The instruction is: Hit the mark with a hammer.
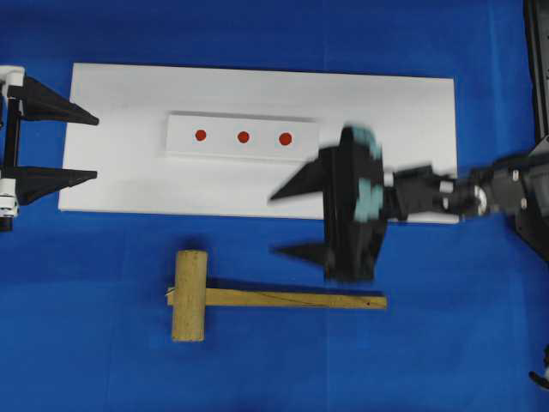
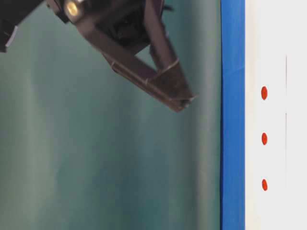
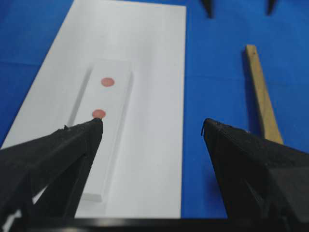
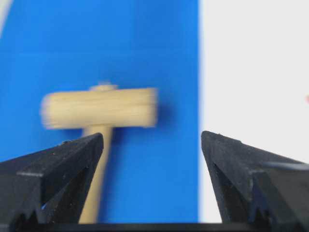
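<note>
- We see the hammer [image 1: 190,295] lying flat on the blue cloth [image 1: 86,343], just below the white board [image 1: 403,120].
- Our right gripper [image 1: 285,223], jaws apart and empty, hovers above its handle, apart.
- Our left gripper [image 1: 93,148] stands open at the board's left edge.

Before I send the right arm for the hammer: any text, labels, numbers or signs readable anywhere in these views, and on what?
No readable text in any view.
The only markings are three plain red dots on the small white strip lying on the white board.
The hammer is bare wood.
</note>
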